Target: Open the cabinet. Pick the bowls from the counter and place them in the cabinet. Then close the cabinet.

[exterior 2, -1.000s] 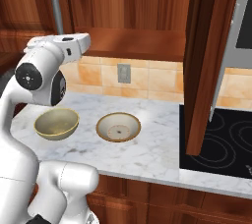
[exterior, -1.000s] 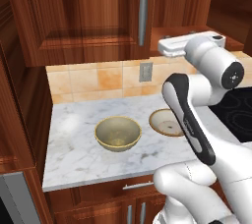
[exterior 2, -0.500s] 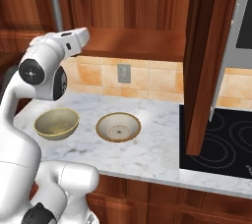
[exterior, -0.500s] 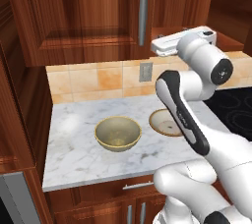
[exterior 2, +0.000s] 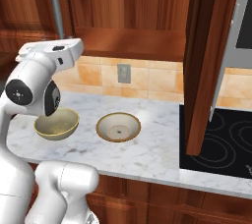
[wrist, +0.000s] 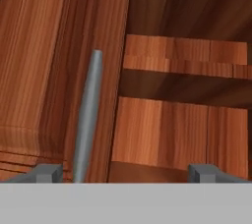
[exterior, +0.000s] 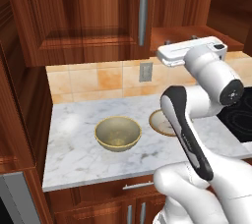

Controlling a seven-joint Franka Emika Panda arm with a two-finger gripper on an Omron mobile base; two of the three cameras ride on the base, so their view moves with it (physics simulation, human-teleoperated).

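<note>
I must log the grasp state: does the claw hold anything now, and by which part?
Nothing is held. The claw stands open in front of the cabinet, its tips apart with only air between them; both bowls sit on the counter.

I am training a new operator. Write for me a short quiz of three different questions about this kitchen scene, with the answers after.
1. True or false: both bowls sit on the counter.
2. Which cabinet door stands open? A) the left door B) the right door C) neither
3. Fill in: the tool's jaws are ____, with nothing between them.

Key:
1. True. The deep bowl and the shallow bowl both rest on the marble.
2. B. The right door is swung out, showing the shelf; the left door is closed.
3. Open. The tool faces the left door's handle.
</note>
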